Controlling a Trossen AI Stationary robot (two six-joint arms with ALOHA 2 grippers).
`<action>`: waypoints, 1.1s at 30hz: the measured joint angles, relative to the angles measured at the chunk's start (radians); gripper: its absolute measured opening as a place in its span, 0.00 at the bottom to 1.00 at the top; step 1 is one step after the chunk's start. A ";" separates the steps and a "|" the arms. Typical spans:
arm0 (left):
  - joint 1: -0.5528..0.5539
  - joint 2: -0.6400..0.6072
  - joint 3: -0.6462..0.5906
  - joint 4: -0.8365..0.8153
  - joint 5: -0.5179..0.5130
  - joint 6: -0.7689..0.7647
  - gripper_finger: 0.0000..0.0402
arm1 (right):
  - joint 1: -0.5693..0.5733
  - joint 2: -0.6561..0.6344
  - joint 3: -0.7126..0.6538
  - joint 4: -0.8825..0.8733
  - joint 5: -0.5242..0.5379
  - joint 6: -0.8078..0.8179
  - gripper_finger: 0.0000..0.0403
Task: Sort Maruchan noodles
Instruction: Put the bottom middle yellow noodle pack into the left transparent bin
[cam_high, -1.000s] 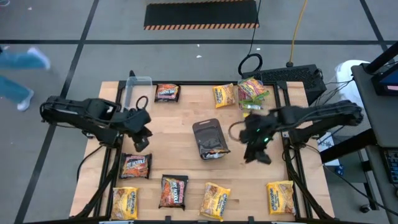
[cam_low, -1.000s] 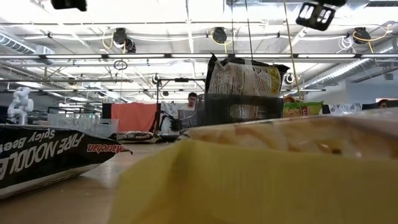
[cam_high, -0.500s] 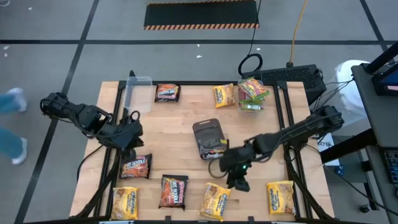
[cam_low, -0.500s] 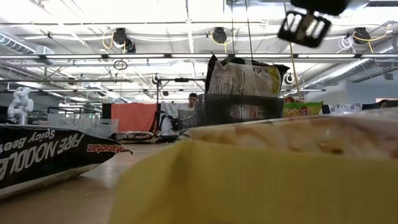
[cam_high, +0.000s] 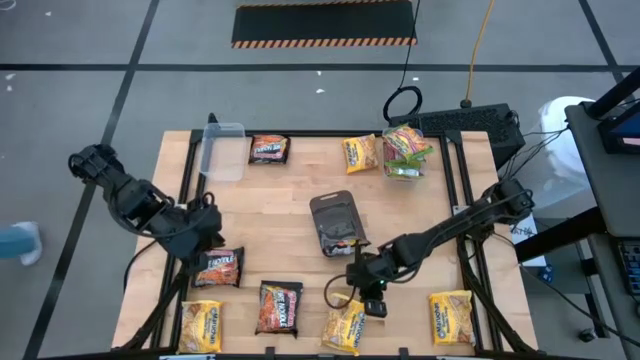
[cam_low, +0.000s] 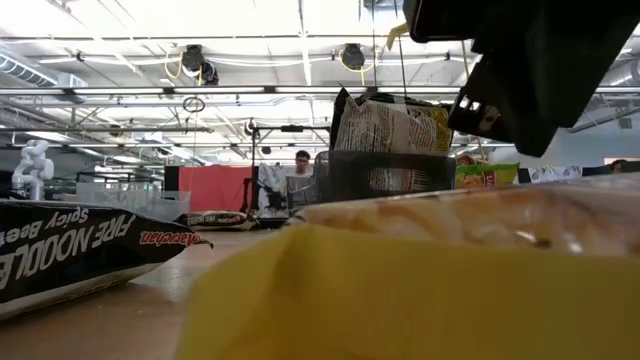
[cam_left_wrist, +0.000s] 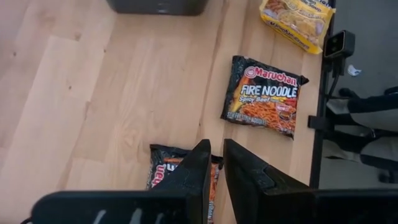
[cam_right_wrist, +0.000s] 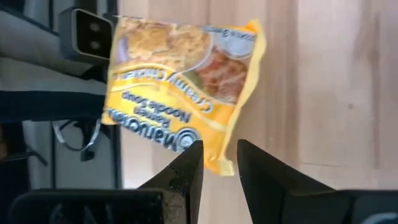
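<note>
The right gripper (cam_high: 362, 302) hangs low over the near middle of the pale wooden table (cam_high: 290, 215). Its two dark fingers (cam_right_wrist: 186, 171) stand slightly parted with nothing between them, their tips poised over the near edge of a yellow rectangular plastic Maruchan noodle packet (cam_right_wrist: 180, 96) that lies flat just ahead of them. From above, that same yellow packet (cam_high: 346, 326) lies directly under and just beyond the gripper, at the table's near edge.

The left gripper (cam_high: 208, 240) hovers over the left side of the table. Its fingers (cam_left_wrist: 198, 168) are nearly together, a thin gap between them, clasping nothing. Directly beneath its tips lies a dark brown and orange flat plastic noodle packet (cam_left_wrist: 180, 174). A little farther off lies a second dark packet (cam_left_wrist: 265, 95) printed "Fire Noodle".

Beyond both grippers, a dark grey rectangular tray (cam_high: 334, 222) sits mid-table holding a packet. Farther still, a clear plastic tub (cam_high: 407, 150) with green-edged packets stands at the far right, and an empty clear plastic tub (cam_high: 222, 150) at the far left.
</note>
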 joint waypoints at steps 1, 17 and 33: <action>-0.010 0.000 0.000 0.000 -0.008 -0.008 0.12 | 0.000 0.003 0.000 0.001 0.015 -0.001 0.23; -0.067 0.000 0.000 0.002 -0.060 -0.048 0.12 | -0.001 0.054 -0.001 0.018 -0.008 0.015 0.20; -0.067 0.000 0.000 0.002 -0.060 -0.046 0.12 | -0.001 0.054 -0.095 0.180 -0.008 0.121 0.20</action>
